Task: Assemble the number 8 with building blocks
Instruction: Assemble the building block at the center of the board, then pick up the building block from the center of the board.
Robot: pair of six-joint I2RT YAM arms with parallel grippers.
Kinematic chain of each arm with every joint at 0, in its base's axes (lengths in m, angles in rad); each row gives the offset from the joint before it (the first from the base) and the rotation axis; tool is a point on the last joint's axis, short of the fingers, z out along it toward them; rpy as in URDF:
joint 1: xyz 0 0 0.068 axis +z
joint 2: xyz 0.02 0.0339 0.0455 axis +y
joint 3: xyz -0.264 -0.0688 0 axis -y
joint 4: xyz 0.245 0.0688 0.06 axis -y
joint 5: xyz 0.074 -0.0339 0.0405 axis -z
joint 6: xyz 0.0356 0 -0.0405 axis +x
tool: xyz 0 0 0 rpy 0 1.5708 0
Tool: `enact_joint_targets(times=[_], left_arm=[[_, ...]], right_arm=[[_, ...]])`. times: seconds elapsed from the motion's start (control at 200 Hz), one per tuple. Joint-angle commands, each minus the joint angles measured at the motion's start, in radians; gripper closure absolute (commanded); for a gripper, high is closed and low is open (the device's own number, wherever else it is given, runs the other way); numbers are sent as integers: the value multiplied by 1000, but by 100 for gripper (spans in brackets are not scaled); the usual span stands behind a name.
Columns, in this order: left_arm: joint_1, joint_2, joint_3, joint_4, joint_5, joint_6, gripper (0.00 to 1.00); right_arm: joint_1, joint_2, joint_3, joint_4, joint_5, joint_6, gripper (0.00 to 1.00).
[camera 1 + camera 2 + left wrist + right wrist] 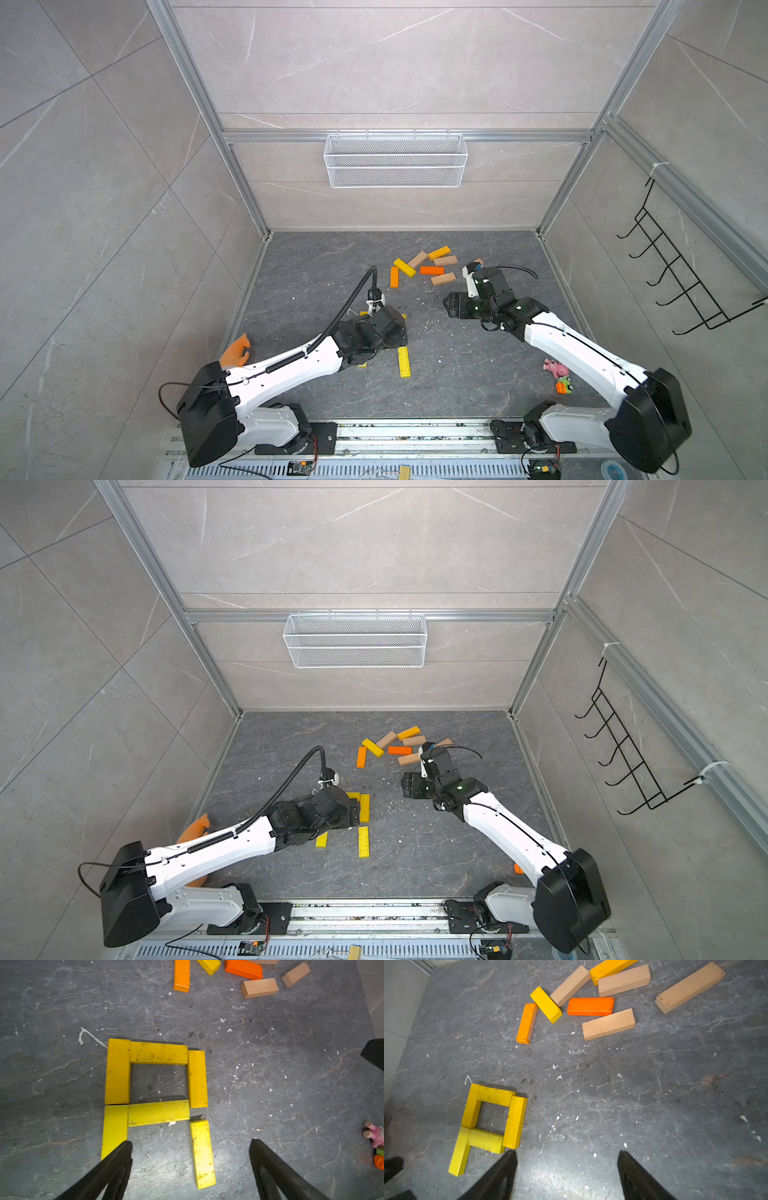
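Note:
Yellow building blocks lie flat on the dark floor as a closed square [158, 1076] with two more bars running down from it. The left lower bar [115, 1128] touches the square. The right lower bar [202, 1153] [403, 361] [363, 841] lies slightly askew with a small gap. My left gripper [190, 1142] hovers open over these two lower bars and holds nothing. Loose orange, yellow and tan building blocks [424, 268] [390, 748] [589, 1006] lie scattered farther back. My right gripper [567, 1152] [451, 305] is open and empty, right of the yellow figure [492, 1118].
An orange plush fish [235, 353] [195, 827] lies by the left wall under the left arm. A pink toy [556, 368] [376, 1134] and a small green-orange toy [564, 386] sit at the front right. A wire basket [395, 160] hangs on the back wall.

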Motion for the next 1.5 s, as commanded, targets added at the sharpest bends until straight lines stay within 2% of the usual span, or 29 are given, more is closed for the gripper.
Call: enact_joint_targets(times=[0.0, 0.155, 0.319, 0.429, 0.579, 0.794, 1.018, 1.493], left_arm=[[37, -61, -20, 38, 72, 63, 9], [93, -113, -87, 77, 127, 55, 9], [101, -104, -108, 94, 139, 51, 9], [100, -83, -109, 110, 147, 51, 9], [104, -60, -107, 126, 155, 55, 9], [106, -51, -108, 133, 161, 59, 9], [109, -56, -121, 149, 163, 53, 9], [112, -72, -155, 178, 176, 55, 9]], right_arm=[[-56, 103, 45, 84, -36, -9, 21], [-132, 262, 115, 124, -75, -25, 21], [-197, 381, 182, 132, -2, 34, 21], [-229, 452, 242, 124, 54, 74, 26], [-261, 533, 314, 112, 115, 113, 28], [-304, 649, 425, 87, 148, 131, 28], [-318, 776, 553, 34, 180, 130, 30], [-326, 882, 682, -17, 209, 143, 31]])
